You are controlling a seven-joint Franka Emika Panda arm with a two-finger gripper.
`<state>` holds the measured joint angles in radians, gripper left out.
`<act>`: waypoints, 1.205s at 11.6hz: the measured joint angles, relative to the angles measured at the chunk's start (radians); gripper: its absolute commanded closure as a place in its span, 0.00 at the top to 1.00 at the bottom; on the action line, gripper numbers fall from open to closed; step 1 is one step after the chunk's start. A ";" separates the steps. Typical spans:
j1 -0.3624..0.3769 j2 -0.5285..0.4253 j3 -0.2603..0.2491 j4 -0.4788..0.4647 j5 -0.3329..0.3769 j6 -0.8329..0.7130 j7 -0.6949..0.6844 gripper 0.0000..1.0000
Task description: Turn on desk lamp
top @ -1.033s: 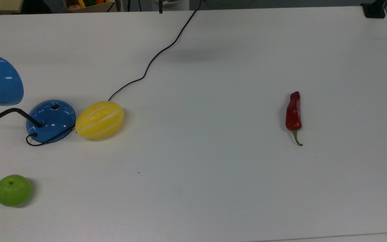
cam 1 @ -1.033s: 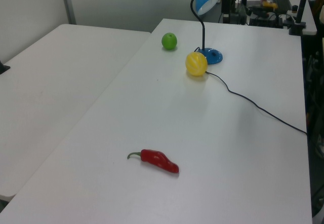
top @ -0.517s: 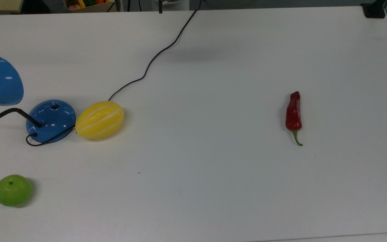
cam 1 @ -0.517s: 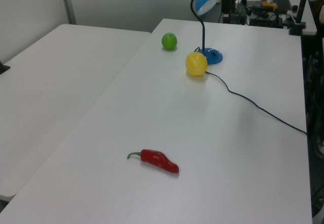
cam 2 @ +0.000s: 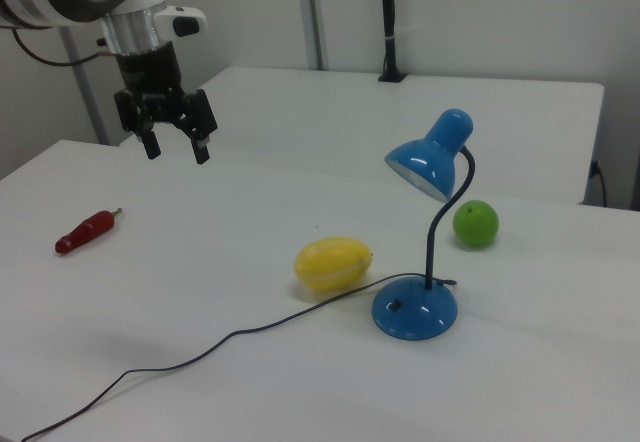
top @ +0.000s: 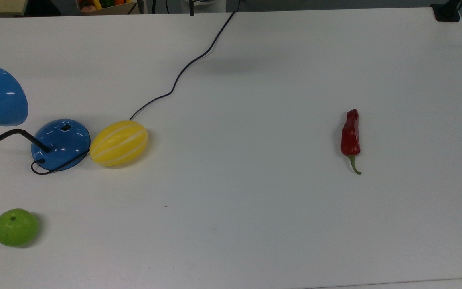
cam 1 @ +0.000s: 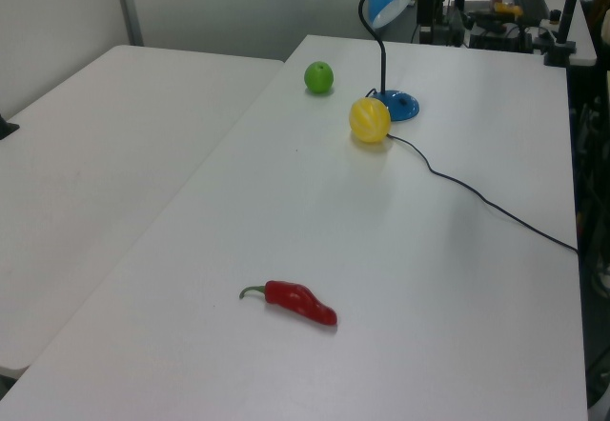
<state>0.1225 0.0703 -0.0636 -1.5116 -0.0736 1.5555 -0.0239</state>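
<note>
While gripper (cam 2: 173, 146) hangs high, jaws spread and empty, well apart from desk lamp (cam 2: 420, 237), approach step pending; next move: descend onto base switch (top: 66, 127), avoiding yellow melon (top: 119, 143).

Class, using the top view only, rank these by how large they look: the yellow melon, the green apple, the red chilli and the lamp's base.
1. lamp's base and yellow melon: too alike to rank
2. green apple
3. red chilli, slimmest
</note>
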 measured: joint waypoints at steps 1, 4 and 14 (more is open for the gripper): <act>0.000 0.000 0.000 0.000 0.000 0.000 0.000 0.07; 0.000 0.000 0.000 0.000 0.000 0.000 -0.006 0.00; -0.027 0.001 -0.001 -0.008 0.000 0.000 -0.007 0.00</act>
<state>0.0950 0.0716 -0.0648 -1.5196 -0.0735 1.5560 -0.0305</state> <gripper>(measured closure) 0.991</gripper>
